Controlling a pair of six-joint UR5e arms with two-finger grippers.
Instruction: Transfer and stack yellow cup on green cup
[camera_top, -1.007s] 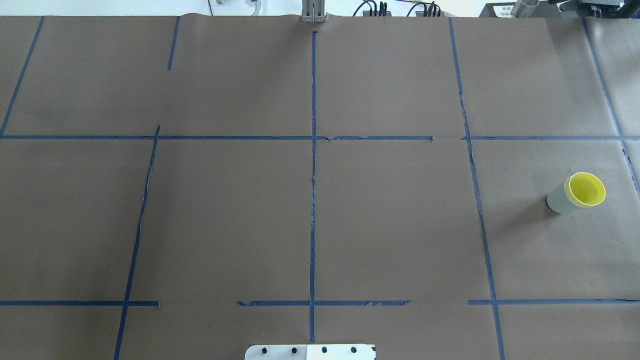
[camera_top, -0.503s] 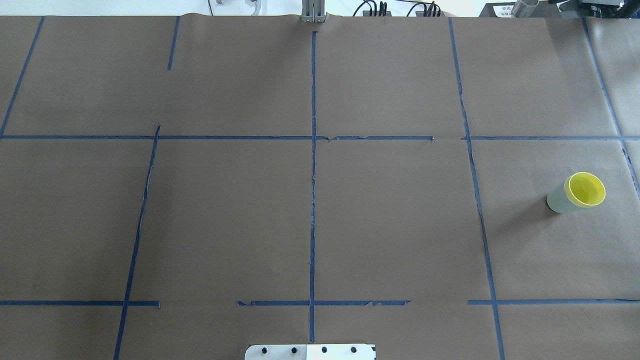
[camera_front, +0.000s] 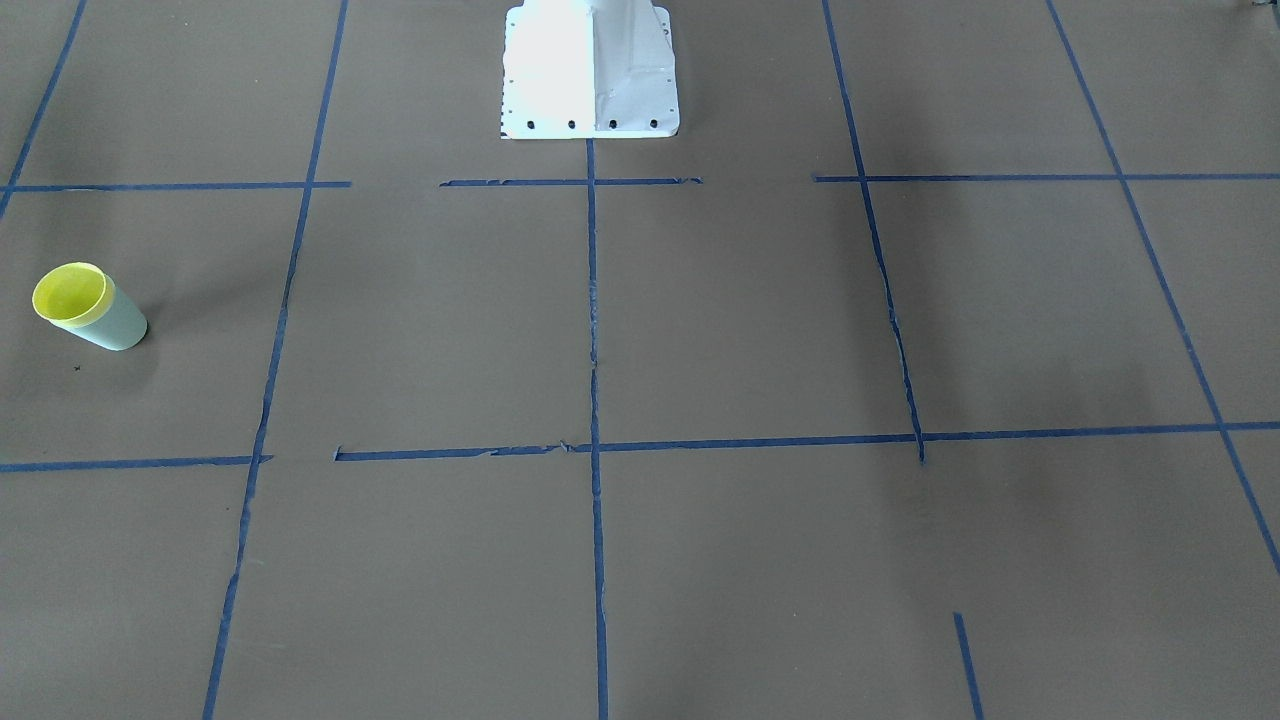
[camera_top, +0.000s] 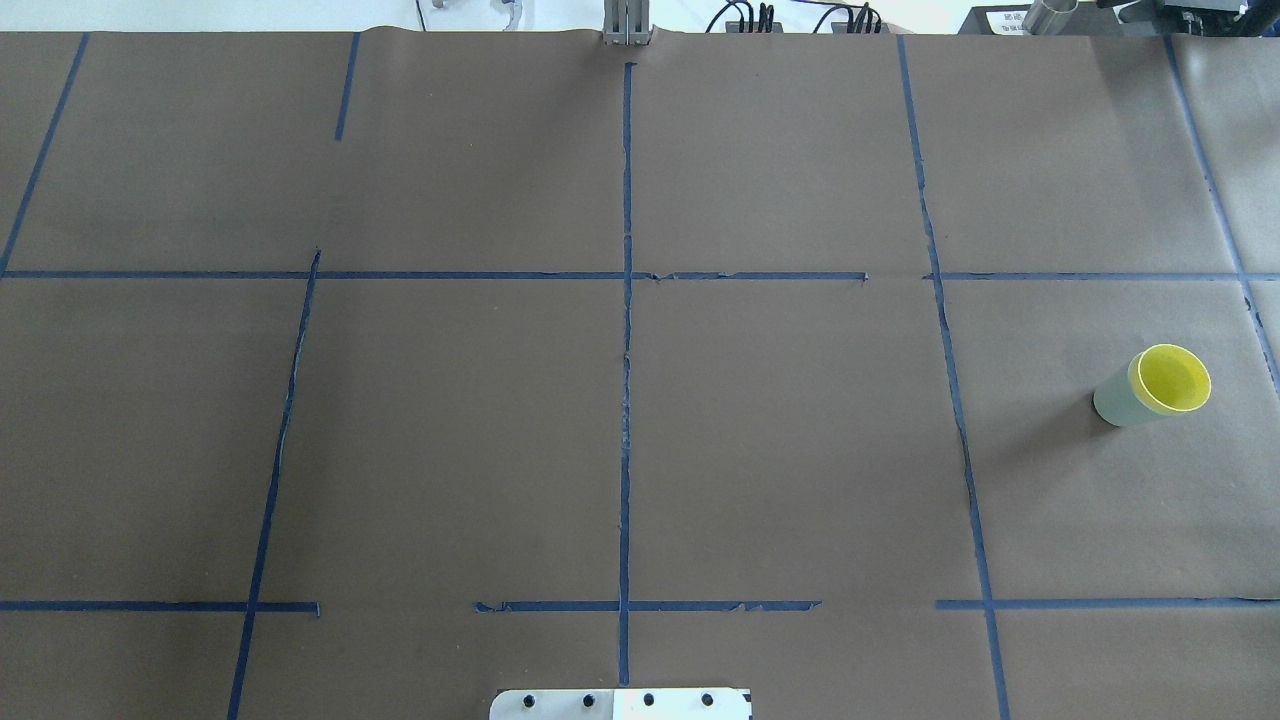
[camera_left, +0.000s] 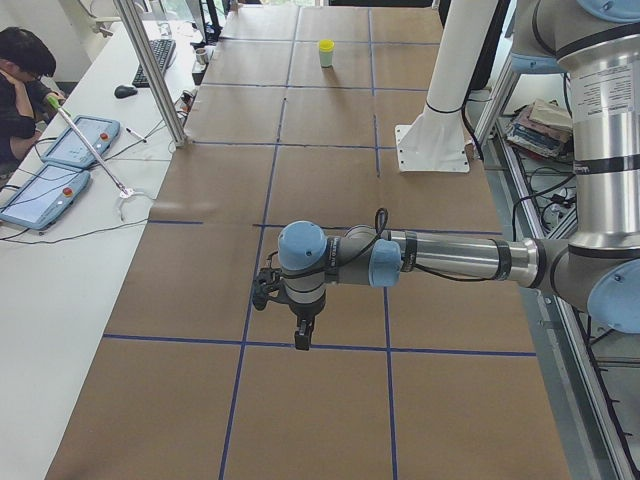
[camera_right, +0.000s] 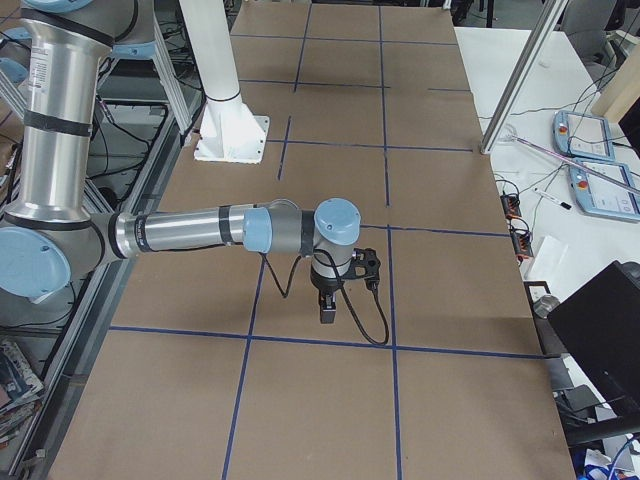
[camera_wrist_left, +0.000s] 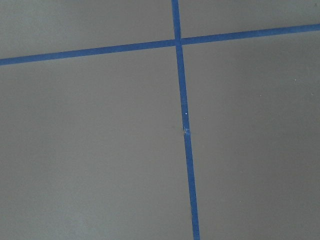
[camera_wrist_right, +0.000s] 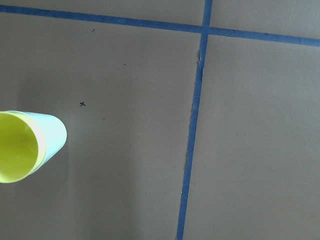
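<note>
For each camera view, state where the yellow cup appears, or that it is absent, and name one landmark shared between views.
Front-facing: yellow cup at left edge, nested in the green cup.
Overhead: far right, mid-height.
Exterior left: top centre, far end.
Exterior right: not in it.
Left wrist: not in it.
Right wrist: left edge.
Shared landmark: the white robot base plate.

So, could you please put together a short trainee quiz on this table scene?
1. True or false: the bright yellow plastic tumbler sits nested inside the pale mint-green plastic tumbler.
2. In the overhead view, the two tumblers stand at: A) far left, B) centre, C) far right.
3. Fill in: the brown paper table cover is marked into a grid with ____ tape.

Key: 1 true; 2 C; 3 blue.
</note>
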